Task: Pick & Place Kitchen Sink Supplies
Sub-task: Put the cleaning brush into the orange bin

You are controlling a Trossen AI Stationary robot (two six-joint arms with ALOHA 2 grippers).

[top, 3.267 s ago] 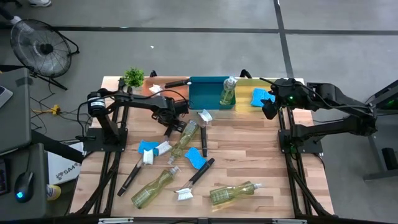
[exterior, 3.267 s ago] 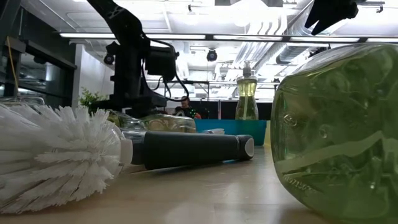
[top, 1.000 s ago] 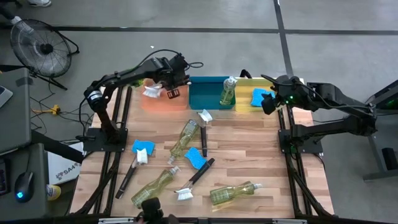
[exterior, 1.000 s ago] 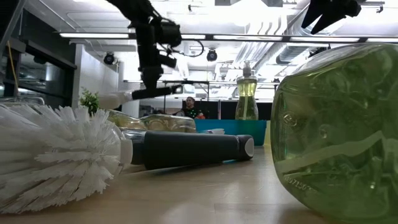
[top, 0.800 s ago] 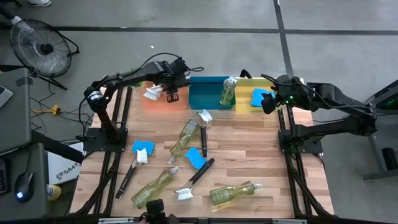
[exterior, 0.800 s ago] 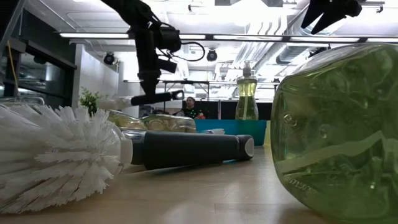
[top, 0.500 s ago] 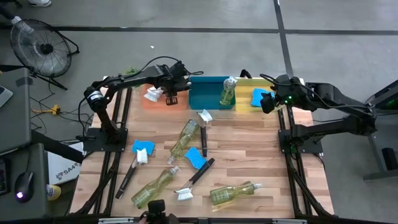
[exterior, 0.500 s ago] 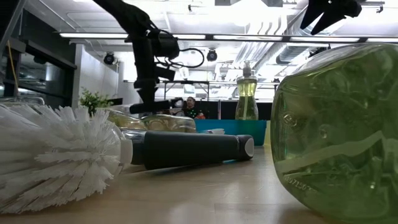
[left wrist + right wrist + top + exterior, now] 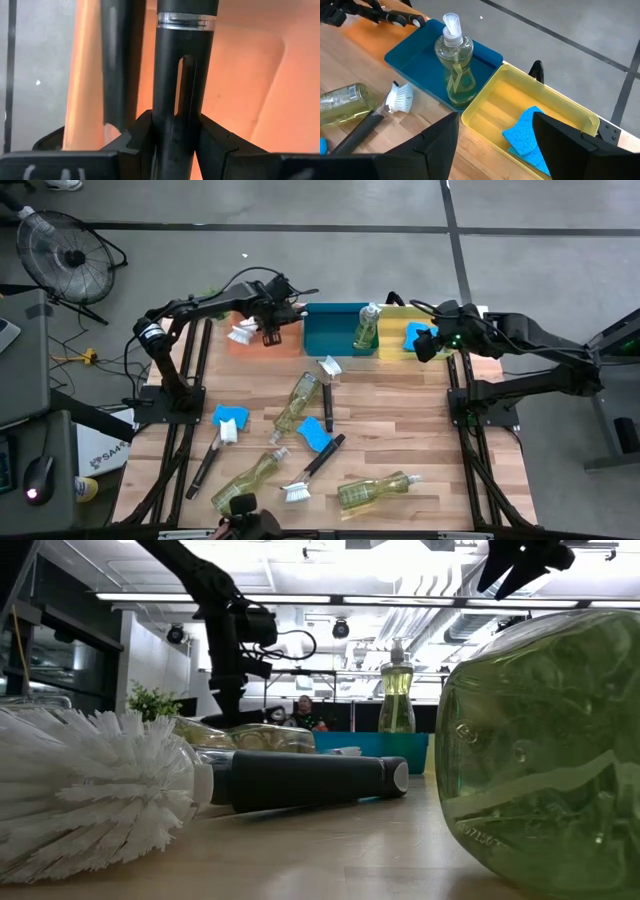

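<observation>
The left gripper has its fingers clenched on the black handle of a brush, which runs straight out from between them over the floor of the orange bin; in the high view the brush's white head lies beyond the fingertips toward the outer side of that bin, and another dark handle lies just beside the held one. The likeliest trouble here is the release: if the fingers let go while the long handle is not level and inside the walls, the brush may tip over the rim or come to rest propped on the other handle, and a slot in the grip could snag a finger pad as they part. A retreat that is too low would drag the fingers across the bin wall and shove the bin along the table. The right gripper hovers with its fingers partly open and empty over the outer end of the yellow bin holding blue sponges, next to the blue bin, where a bottle stands upright; a careless descent there could knock the bottle over. Several bottles, brushes and sponges lie crowded and touching between the arms, so a later grasp may disturb neighbours
</observation>
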